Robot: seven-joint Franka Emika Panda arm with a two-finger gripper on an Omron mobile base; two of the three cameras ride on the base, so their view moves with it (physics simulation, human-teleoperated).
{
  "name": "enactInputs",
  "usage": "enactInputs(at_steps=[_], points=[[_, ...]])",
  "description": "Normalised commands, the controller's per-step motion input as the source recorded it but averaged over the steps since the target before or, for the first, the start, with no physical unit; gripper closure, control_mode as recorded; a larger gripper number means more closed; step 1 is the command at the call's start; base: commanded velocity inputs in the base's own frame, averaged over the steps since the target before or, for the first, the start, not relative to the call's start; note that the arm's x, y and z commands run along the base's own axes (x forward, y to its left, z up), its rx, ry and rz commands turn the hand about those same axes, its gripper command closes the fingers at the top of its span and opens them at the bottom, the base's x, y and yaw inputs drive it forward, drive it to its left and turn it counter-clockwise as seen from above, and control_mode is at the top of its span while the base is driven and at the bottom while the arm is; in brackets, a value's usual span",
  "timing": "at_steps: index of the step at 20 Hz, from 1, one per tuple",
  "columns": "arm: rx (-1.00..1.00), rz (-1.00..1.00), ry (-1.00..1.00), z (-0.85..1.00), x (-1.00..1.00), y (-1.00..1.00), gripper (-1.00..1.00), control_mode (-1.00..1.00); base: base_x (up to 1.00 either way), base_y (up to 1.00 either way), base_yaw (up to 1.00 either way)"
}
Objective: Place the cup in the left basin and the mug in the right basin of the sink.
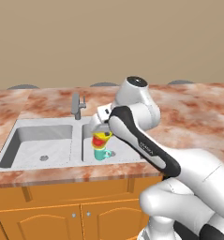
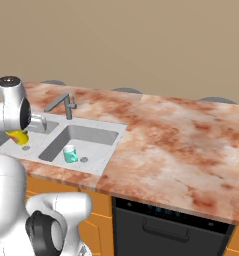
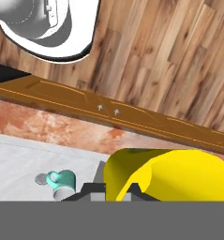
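Gripper (image 1: 103,132) hangs over the sink (image 1: 19,124), clamped tight on the cup (image 1: 102,138), which it carries tilted in the air with its yellow wall filling the space just beyond the finger tips in the hand view. Directly below the claw, in the left base view, the mug (image 1: 101,153) stands upright on the floor of the right basin (image 1: 127,154); cup and mug look close together there, but whether they touch cannot be told. From the right base view the held cup (image 2: 19,137) appears over the left basin, with the mug (image 2: 70,154) off to the claw's right, near the round drain.

To the claw's left lies the left basin (image 1: 36,145), its grey floor bare apart from a small drain hole, with open room between its walls. The faucet (image 1: 77,106) rises behind the divider, just beyond the claw and a little to its left, its spout reaching toward the hand in the right base view. The marble counter (image 2: 181,145) spreads wide to the right. Below the sink's front rim are orange cabinet doors (image 1: 62,213).
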Motion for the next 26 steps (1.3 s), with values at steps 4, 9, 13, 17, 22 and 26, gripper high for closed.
enactInputs(at_steps=[4,9,13,17,22,26], points=[[-0.01,0.0,0.0,0.11,0.08,0.56,1.0,-1.0,0.0,0.0,0.0],[-0.03,0.0,0.0,0.03,0.15,0.55,1.0,-1.0,0.0,0.0,0.0],[-0.05,0.0,-0.01,0.0,0.29,0.48,1.0,-1.0,0.0,0.0,0.0],[-0.05,-0.01,-0.01,0.0,0.33,0.45,1.0,-1.0,0.0,0.0,0.0],[-0.01,0.0,0.0,0.0,0.34,0.32,1.0,-1.0,0.0,0.0,0.0],[-0.01,0.0,0.0,0.0,0.35,0.28,1.0,-1.0,0.0,0.0,0.0]])
